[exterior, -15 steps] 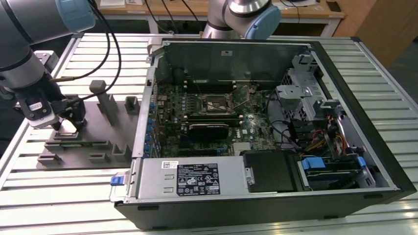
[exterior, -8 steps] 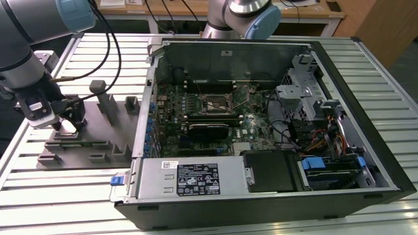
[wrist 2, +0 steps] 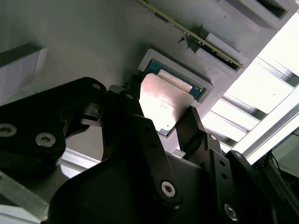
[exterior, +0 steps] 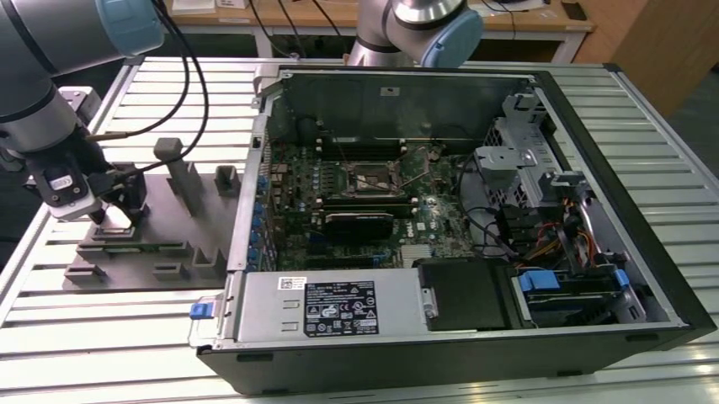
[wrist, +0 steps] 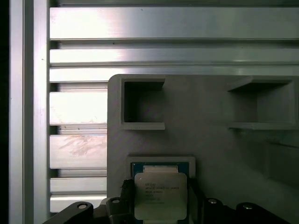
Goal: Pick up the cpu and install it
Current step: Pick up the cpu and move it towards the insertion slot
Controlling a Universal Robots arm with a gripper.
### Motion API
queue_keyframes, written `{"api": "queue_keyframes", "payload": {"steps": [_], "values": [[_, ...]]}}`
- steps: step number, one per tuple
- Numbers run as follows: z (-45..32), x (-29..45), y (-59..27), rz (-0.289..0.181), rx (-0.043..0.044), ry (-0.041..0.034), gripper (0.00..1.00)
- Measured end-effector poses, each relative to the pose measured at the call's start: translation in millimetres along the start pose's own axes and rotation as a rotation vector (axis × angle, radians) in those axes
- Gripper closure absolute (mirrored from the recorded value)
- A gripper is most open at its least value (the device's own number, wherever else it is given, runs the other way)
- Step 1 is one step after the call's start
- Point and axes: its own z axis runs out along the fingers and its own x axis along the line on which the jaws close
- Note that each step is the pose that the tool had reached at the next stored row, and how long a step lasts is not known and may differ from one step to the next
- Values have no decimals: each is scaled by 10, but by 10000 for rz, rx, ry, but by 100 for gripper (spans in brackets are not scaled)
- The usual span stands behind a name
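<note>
**Cpu clamped over the tray pocket**

On the slatted desk [exterior: 67, 337], beside the open computer case [exterior: 450, 362], the grey fixture tray [exterior: 180, 219] is met by the pincer [exterior: 116, 220]. In both wrist views the cpu [wrist 2: 163, 105] [wrist: 160, 196] is clamped between its fingers [wrist 2: 191, 123], just over the tray's pocket. Part of its rim is hidden by them.

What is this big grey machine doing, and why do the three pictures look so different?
It is a robot arm with a pincer at its end. One picture comes from a camera standing apart; two come from cameras riding near the arm's wrist. On the slatted metal table sit a grey fixture tray and an open computer case showing its motherboard. In the second wrist view the pincer's black fingers pinch the cpu, a small silvery chip, over its pocket in the tray.
</note>
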Motion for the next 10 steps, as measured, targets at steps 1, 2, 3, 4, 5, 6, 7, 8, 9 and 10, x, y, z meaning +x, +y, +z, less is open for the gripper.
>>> {"api": "queue_keyframes", "payload": {"steps": [1, 2, 3, 4, 5, 6, 7, 8, 9, 10], "values": [[-11, 0, 0, 0, 0, 1, 46], [-22, -1, 0, 0, 0, 2, 46], [-37, -1, 1, 0, 1, 3, 46], [-51, -1, 1, 0, 1, 2, 46], [-67, -1, 2, 0, 1, 2, 46], [-82, -2, 2, 0, 0, 2, 46], [-98, -2, 3, 0, 1, 3, 46], [-112, -2, 3, -1, 1, 3, 46], [-127, -3, 4, -1, 1, 2, 46], [-144, -3, 4, 0, 1, 2, 46]]}}
